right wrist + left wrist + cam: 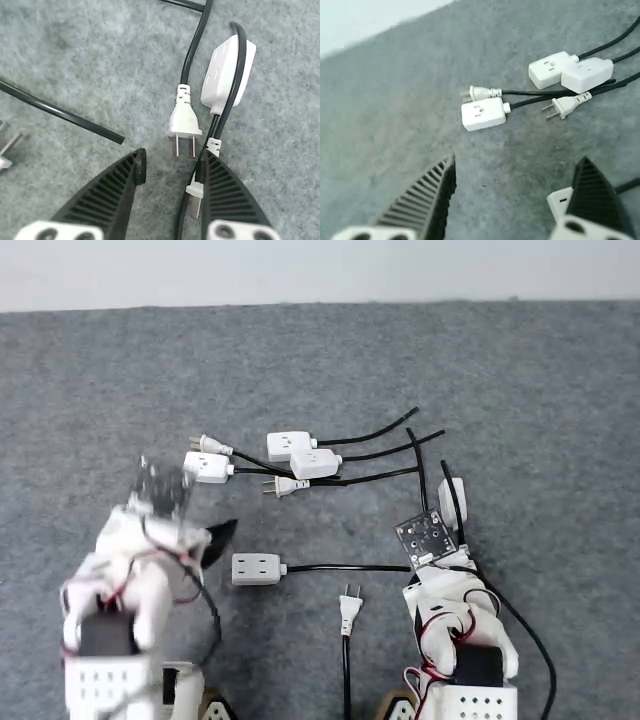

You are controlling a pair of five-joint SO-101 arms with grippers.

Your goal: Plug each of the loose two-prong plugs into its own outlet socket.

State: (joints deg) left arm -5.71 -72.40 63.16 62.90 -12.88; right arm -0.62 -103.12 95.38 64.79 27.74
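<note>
My left gripper hangs open over the grey carpet, nothing between its fingers. Beyond it lie a white outlet socket, a two-prong plug, a second plug and two more sockets. Another socket sits right beside one finger. My right gripper is open, low over a white plug whose prongs point at the gap. A socket lies just past it with a black cable over it. A further plug is partly hidden by one finger.
In the high view the sockets cluster at the centre with black cables running right. One socket lies between the arms, and a loose plug near the front. A cut cable end lies by my right gripper.
</note>
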